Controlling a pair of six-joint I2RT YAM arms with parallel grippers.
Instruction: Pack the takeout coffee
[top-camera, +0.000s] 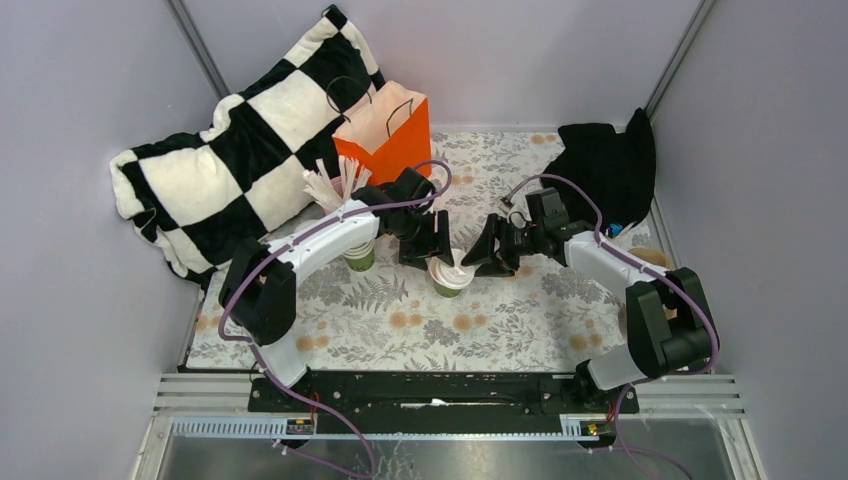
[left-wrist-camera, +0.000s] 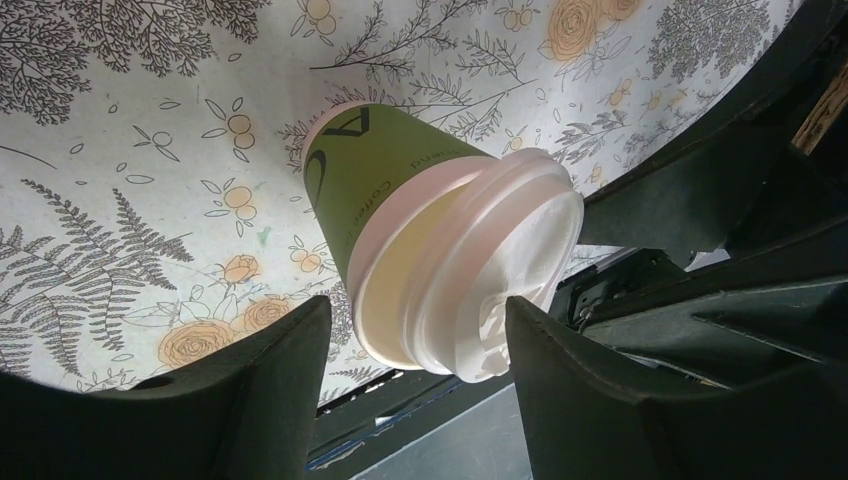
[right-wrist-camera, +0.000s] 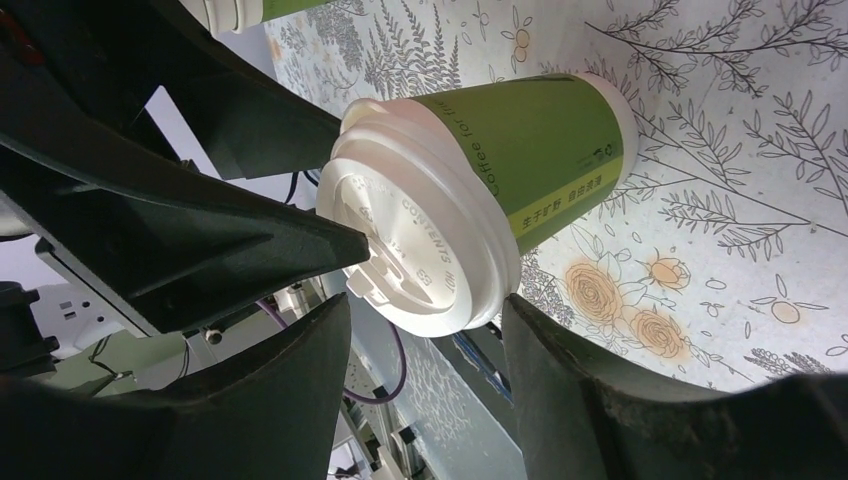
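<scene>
Top external view: lidded cup stands central; my left claw and right claw straddle it half-wide, not gripping yet. Next, I open my right claw wider.

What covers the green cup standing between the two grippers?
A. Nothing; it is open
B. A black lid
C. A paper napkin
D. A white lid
D: the green cup is capped by a round white lid, seen plainly in both wrist views.
</scene>
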